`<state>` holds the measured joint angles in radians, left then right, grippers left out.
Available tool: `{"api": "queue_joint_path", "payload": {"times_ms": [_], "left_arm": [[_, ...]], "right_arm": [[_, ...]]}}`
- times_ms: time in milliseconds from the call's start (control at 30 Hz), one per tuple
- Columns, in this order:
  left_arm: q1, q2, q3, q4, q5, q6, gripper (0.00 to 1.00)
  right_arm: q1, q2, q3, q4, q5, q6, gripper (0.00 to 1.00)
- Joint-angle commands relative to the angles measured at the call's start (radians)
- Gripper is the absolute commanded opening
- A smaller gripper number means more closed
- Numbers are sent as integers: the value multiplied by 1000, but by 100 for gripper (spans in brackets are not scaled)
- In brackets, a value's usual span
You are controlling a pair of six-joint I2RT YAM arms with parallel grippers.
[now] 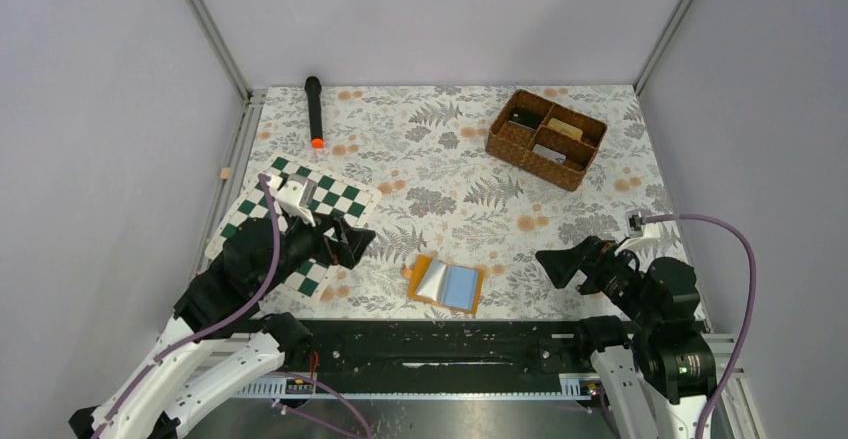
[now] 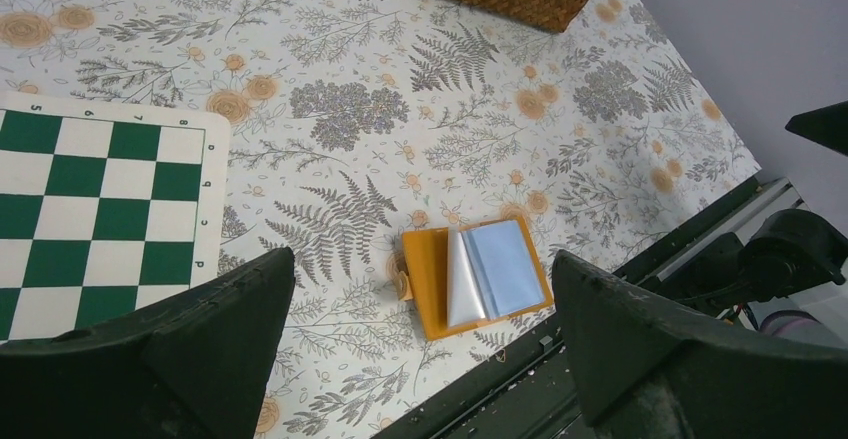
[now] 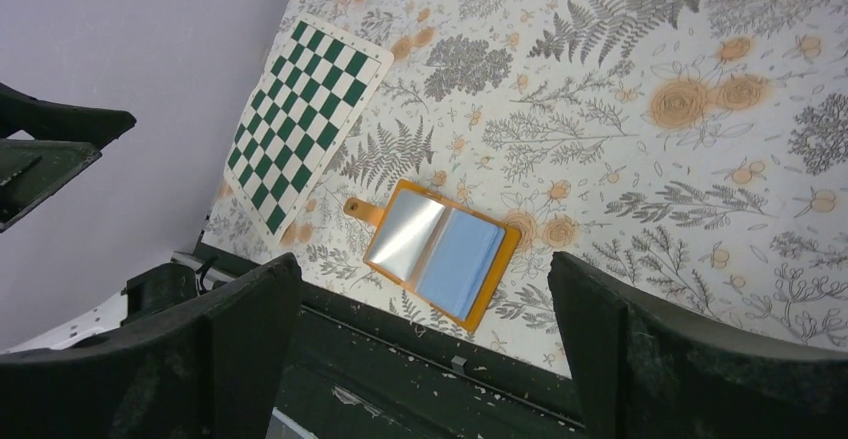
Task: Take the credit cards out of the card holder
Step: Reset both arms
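The orange-tan card holder [image 1: 417, 276] lies open on the floral cloth near the front edge, between my two arms. A light blue card [image 1: 462, 287] shows in its right half. A shiny clear sleeve [image 1: 431, 279] stands up over its left half. No beige card is visible. The holder also shows in the left wrist view [image 2: 428, 284] and the right wrist view [image 3: 506, 247], as does the blue card [image 2: 505, 267] [image 3: 458, 261]. My left gripper [image 1: 357, 241] [image 2: 422, 269] is open and empty, left of the holder. My right gripper [image 1: 551, 264] [image 3: 422, 269] is open and empty, right of it.
A green-and-white chessboard [image 1: 300, 221] lies under my left arm. A black microphone with an orange tip [image 1: 314, 109] lies at the back left. A brown wicker compartment basket [image 1: 546, 139] stands at the back right. A black rail [image 1: 430, 344] runs along the near edge.
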<state>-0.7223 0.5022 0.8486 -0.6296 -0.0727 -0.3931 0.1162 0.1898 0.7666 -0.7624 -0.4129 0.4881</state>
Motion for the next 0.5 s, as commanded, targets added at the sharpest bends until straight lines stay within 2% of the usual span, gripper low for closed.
{"api": "queue_joint_path", "payload": {"times_ms": [0,467], "left_arm": [[2,-36,-26,73,-10,5,99],[2,-46,-38,74,-2,9,99]], "right_arm": [[3,5,-13,-33,-42,43,99],[4,25,-7,-7,-44,66,99]]}}
